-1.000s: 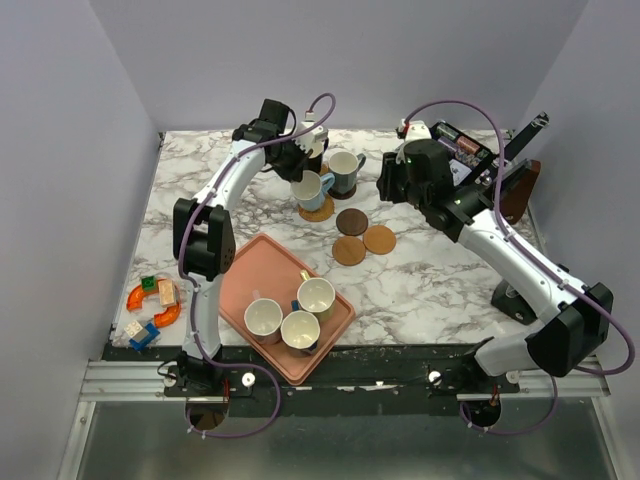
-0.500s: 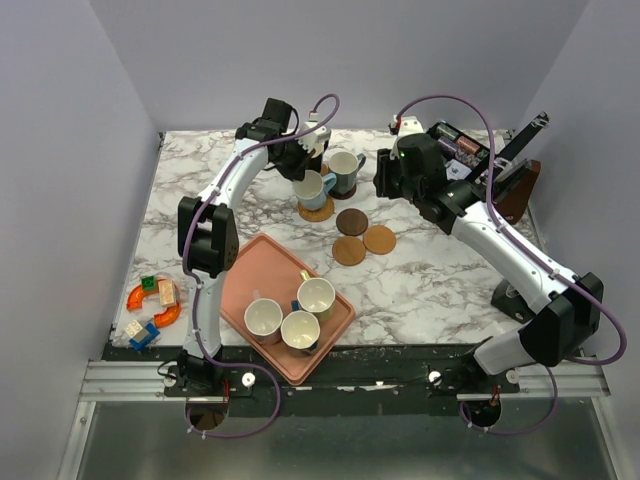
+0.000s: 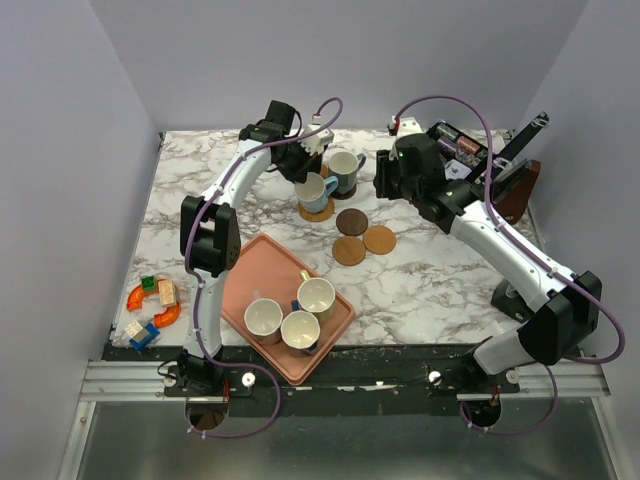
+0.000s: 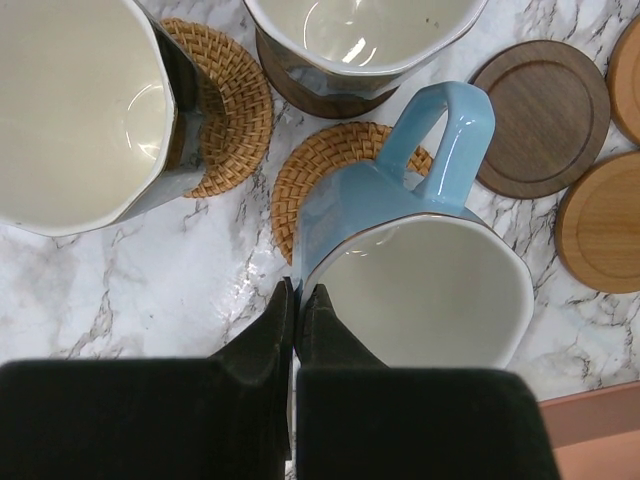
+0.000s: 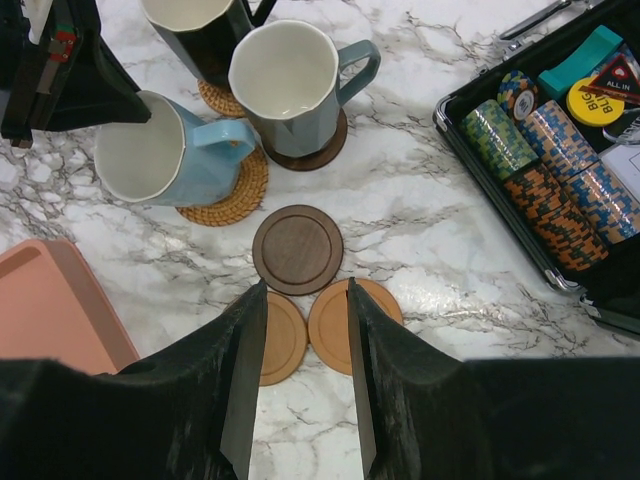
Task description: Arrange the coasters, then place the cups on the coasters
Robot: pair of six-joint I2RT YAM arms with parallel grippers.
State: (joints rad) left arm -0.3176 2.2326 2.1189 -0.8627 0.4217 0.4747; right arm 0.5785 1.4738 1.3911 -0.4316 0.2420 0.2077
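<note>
Third cup down on its coaster, three more waiting in the tray.

Nearest, the tray [image 3: 245,270] holds three cups [image 3: 263,318] not yet moved. Beyond it lie three bare coasters [image 3: 351,221], close together on the desk, with the right gripper [image 5: 305,290] spread and empty above them. Farther on, the blue cup [image 4: 350,210] stands on a woven coaster [image 4: 300,180], handle toward the grey cup. The left gripper [image 4: 300,300] pinches its rim, fingers almost pressed together. Over the last second the cup has not shifted and the left wrist has barely moved, so the placing looks all but done and release seems next. The cup is glossy and faceted, cream inside. Behind it stand the grey cup [image 5: 290,80] on a dark coaster [image 5: 325,150] and the black cup [image 5: 200,30] on another woven one.
</note>
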